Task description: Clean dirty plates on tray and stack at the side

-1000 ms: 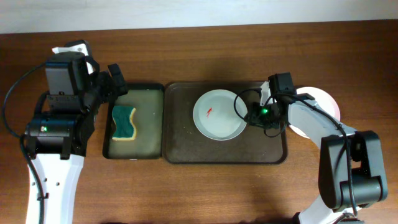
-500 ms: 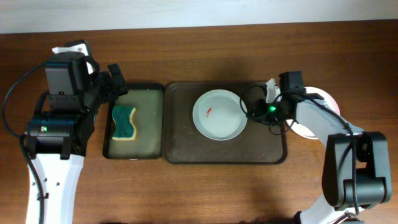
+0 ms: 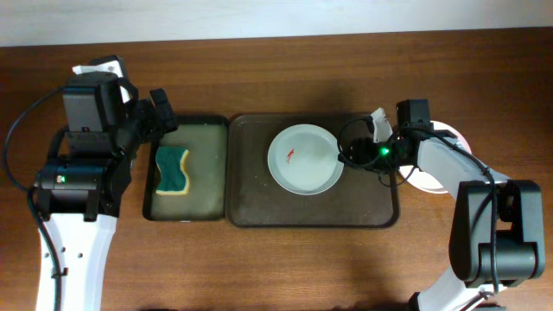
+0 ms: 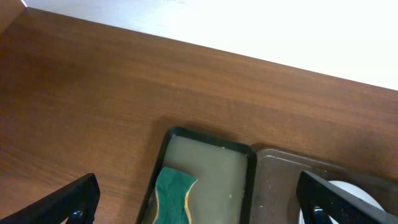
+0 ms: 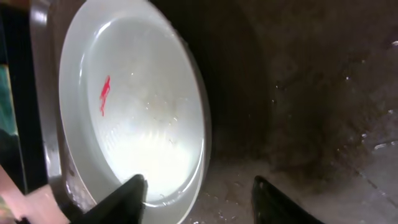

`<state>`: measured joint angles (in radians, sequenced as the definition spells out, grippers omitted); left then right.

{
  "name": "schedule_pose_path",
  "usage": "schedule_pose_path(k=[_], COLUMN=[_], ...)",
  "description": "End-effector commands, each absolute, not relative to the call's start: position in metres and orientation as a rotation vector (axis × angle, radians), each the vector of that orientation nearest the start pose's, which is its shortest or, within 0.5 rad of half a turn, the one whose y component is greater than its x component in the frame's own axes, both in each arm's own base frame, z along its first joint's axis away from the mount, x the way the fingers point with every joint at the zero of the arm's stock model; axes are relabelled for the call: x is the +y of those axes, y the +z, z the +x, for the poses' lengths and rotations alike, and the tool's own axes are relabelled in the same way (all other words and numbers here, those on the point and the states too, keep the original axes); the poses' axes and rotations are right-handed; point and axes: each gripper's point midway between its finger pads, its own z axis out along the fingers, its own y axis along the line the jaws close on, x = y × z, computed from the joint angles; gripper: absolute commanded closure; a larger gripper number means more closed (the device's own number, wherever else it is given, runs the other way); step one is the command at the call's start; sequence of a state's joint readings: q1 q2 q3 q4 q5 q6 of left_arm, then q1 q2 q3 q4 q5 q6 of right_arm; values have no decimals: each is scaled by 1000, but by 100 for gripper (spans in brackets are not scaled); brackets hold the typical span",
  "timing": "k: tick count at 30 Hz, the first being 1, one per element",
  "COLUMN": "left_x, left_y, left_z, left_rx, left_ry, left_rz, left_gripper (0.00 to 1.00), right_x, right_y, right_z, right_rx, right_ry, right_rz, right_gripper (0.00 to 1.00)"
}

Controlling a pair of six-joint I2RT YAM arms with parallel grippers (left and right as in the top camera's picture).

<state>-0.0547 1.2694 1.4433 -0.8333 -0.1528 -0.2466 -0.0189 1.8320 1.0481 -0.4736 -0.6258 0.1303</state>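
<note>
One white plate [image 3: 304, 160] with a small red smear lies in the middle of the dark brown tray [image 3: 259, 194]. My right gripper [image 3: 346, 154] is open at the plate's right rim. In the right wrist view the gripper [image 5: 199, 199] straddles that rim, one finger over the plate [image 5: 137, 112] and one over the tray [image 5: 298, 93]. More white plate [image 3: 451, 136] lies on the table right of the tray, partly hidden under my right arm. My left gripper [image 3: 164, 114] is open and empty above the far end of the black tray.
A smaller black tray [image 3: 203, 186] left of the brown tray holds a green and yellow sponge [image 3: 173, 170]. The left wrist view shows the open fingers [image 4: 199, 205] over the sponge [image 4: 171, 196]. Brown wooden table [image 3: 276, 259] all round.
My right arm has drawn back a little to the right, with its gripper now at the plate's right rim. The plate and the left arm have not moved.
</note>
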Motion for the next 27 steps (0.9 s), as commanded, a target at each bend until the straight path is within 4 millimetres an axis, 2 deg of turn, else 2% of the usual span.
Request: schedule_pose_path(k=[1,4,9,15,18,21,24,27], left_x=[5,5,5,5,5,5,5,5], left_y=[322,322,322,322,322,322,322,322], left_z=[364,364,364,364,364,364,364,364], left_rx=[2192,2192,2192,2192,2192,2192,2192,2192], left_ry=[-1,-1,-1,-1,-1,-1,-1,-1], left_rz=[-280,-280,-280,-280,-280,-280,-280,-280], left_gripper=[1,1,1,1,0,0,1,1], right_x=[90,91,98,91,94,97,102,101], right_y=[24,15,14,-2,-7,-5,-1,-1], right_z=[369,365,366,367,366,367,370,370], right_rx=[2770,2800,2797,2833,2840,2829,2807,2807], right_ry=[840,794,792,741,769,800,847,847], right_rz=[82,151,146,241,238,230,219,224], right_gripper=[55,59,65,70,78,91,96,96])
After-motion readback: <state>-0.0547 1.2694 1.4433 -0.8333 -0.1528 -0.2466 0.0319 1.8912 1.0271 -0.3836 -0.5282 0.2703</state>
